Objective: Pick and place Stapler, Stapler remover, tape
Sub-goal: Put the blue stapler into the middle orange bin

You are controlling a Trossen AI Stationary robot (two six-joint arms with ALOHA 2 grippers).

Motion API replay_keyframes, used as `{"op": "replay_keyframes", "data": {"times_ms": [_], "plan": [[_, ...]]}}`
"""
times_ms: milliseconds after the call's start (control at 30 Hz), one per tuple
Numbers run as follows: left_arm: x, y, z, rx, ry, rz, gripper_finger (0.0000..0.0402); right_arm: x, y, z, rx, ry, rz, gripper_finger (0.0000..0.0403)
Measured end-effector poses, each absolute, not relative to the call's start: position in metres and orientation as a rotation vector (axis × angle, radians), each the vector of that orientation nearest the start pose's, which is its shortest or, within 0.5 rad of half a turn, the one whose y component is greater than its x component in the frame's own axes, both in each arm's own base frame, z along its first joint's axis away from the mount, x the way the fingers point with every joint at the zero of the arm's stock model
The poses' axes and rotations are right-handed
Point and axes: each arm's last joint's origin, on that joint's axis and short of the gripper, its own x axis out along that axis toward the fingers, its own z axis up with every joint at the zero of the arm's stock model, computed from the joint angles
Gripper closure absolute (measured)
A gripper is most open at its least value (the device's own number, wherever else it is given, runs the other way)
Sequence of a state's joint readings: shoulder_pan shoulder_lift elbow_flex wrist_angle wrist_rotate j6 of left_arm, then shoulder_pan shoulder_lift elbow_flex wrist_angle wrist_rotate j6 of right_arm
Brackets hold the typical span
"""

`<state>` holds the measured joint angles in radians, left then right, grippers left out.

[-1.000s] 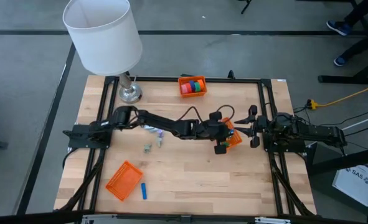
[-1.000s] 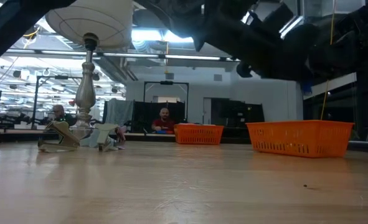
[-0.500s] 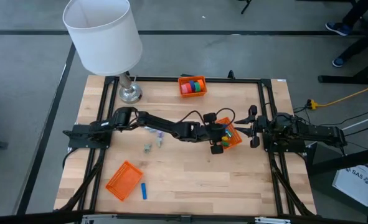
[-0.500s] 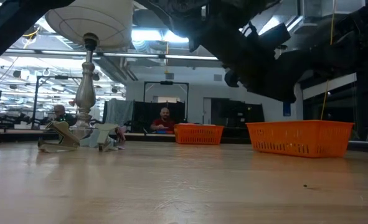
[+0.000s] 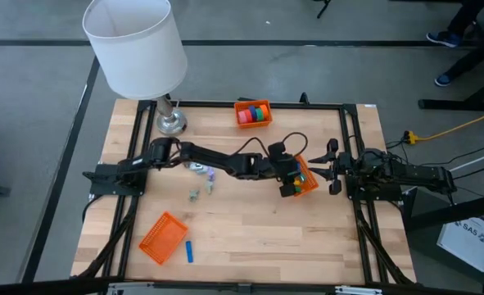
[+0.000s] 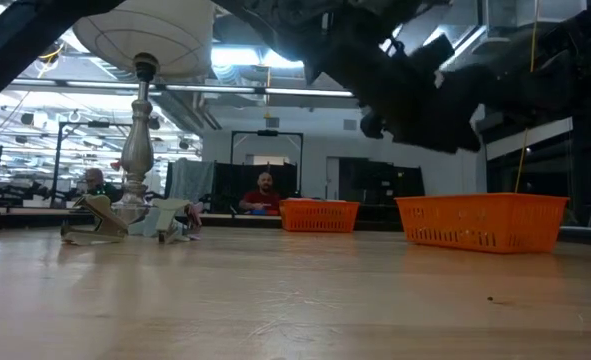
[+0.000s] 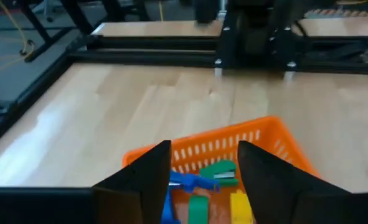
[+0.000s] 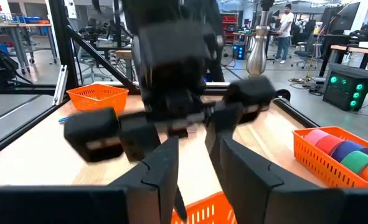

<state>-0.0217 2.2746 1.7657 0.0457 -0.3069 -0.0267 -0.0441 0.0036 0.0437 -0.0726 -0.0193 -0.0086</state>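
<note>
**Surface.** We list a pale wooden table (image 5: 250,229) inside a black frame (image 5: 225,104), with grey floor around it.
- A lamp (image 5: 133,41) with a white shade stands at the far left corner.
- The far basket (image 5: 240,105), orange, sits at the middle of the far edge and holds the tape (image 5: 255,114), rolls in pink, red, blue, green and orange.
- The mid basket (image 5: 309,182), orange, sits right of centre. From the left wrist we see blue, green and yellow pieces (image 7: 199,186) in it, and we cannot tell which is stapler or remover.
- The near basket (image 5: 161,238), orange, lies askew at the near left, with a blue piece (image 5: 189,251) just beside it.
- A few small items (image 5: 202,171) lie left of centre, too small for us to name.

**Arms.**
- The left arm reaches across the table. The left gripper (image 7: 203,149) hangs over the mid basket with its fingers well apart and nothing between them.
- The right gripper (image 8: 193,165) waits at the right edge, facing the left one. Its fingers stand moderately parted, and we see nothing in them.

**Room.**
- Beyond the table, at table height, we see a long hall with ceiling lights, desks and dark equipment.
- A seated person (image 6: 265,195) faces us, and another (image 6: 93,181) sits near the lamp stem.
- From the right wrist, a person (image 8: 287,25) stands far off among benches.
- From above, shoes (image 5: 446,37) show at the far right, and a yellow cable (image 5: 450,127) runs over the floor.
</note>
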Motion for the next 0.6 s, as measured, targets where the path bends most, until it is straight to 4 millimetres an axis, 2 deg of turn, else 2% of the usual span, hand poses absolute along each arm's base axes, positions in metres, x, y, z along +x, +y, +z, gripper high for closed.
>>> {"op": "replay_keyframes", "data": {"times_ms": [100,267,467,600], "plan": [[0.512,-0.012,0.213,0.094,0.478,0.258,0.0214,0.095,-0.004,0.171,-0.008,0.033,-0.025,0.0279],[0.488,-0.042,0.246,0.187,0.56,0.261,0.0217,0.095,-0.004,0.171,-0.008,0.033,-0.025,0.0279],[0.453,-0.089,0.277,0.223,0.637,0.248,0.0219,0.095,-0.004,0.171,-0.008,0.034,-0.025,0.0279],[0.42,-0.126,0.294,0.217,0.687,0.257,0.0219,0.095,-0.004,0.171,-0.008,0.034,-0.025,0.0279]]}}
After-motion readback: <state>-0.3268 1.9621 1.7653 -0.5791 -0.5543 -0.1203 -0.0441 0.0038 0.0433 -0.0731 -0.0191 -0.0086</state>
